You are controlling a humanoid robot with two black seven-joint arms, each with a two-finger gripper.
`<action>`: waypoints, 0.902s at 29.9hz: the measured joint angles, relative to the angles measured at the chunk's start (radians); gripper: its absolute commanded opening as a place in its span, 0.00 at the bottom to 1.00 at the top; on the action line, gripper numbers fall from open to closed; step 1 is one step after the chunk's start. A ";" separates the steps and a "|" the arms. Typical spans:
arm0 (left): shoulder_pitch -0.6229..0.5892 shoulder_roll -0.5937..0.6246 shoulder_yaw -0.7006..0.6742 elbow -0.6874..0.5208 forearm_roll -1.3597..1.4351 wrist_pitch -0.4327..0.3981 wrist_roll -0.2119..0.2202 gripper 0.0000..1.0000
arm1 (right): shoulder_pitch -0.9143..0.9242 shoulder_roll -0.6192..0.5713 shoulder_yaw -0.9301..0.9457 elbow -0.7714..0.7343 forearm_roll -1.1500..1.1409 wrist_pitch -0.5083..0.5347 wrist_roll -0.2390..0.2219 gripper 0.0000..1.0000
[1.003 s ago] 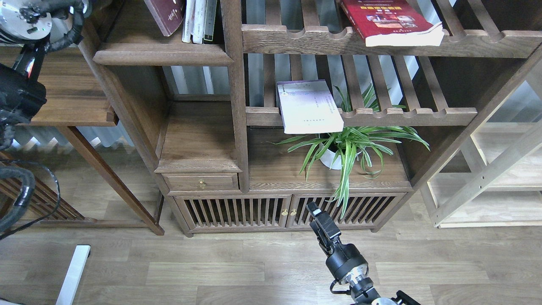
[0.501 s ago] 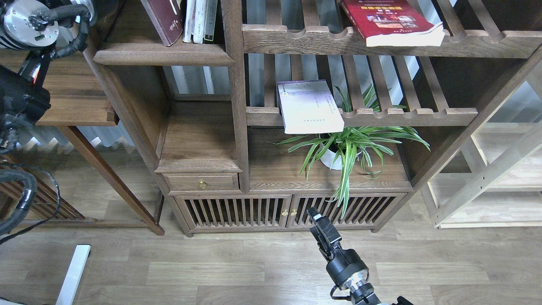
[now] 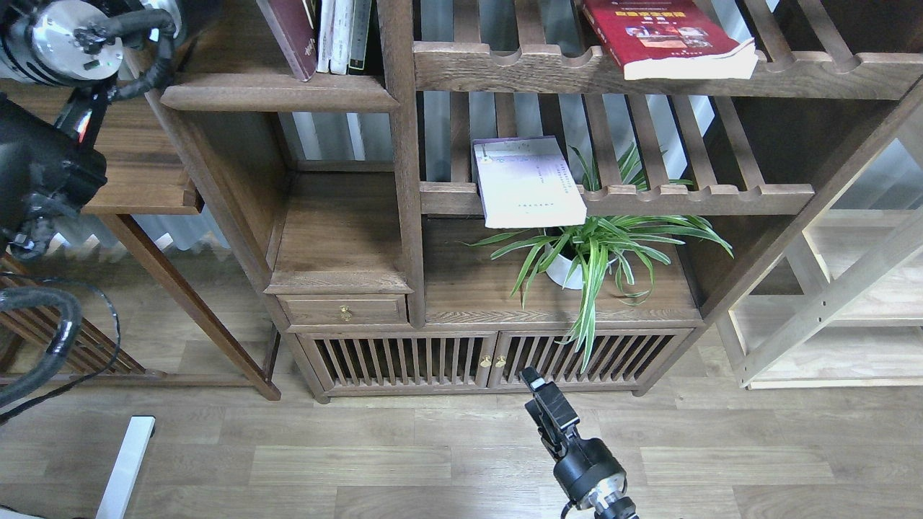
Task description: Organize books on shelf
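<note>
The maroon book stands leaning on the dark-brown shelf at the top left, against a few upright white books. The thick red book lies flat on the upper slatted rack. The pale white-lavender book lies flat on the lower slatted rack, overhanging its front rail. My left arm reaches up at the far left; its gripper is beyond the top edge. My right gripper is low over the floor in front of the cabinet doors, dark and seen lengthwise from above.
A potted spider plant stands on the cabinet top under the pale book. A small drawer and slatted cabinet doors are below. A pale light-wood rack stands at the right, a wooden side table at the left.
The maroon book has tipped more upright toward the white books. My left arm has shifted right. My right gripper has drawn back downward, away from the cabinet.
</note>
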 measured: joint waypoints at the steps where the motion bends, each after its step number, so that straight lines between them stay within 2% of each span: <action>1: -0.002 -0.006 0.000 0.000 0.000 0.003 0.000 0.99 | -0.003 0.000 -0.004 0.000 0.000 0.000 0.000 0.99; 14: -0.005 -0.020 -0.001 -0.001 0.000 0.008 0.000 0.99 | -0.038 0.000 -0.008 0.000 0.002 0.000 0.002 0.99; 27: -0.022 0.020 0.013 -0.027 0.009 0.009 0.000 0.99 | -0.036 0.000 -0.009 0.001 0.001 0.000 -0.001 0.99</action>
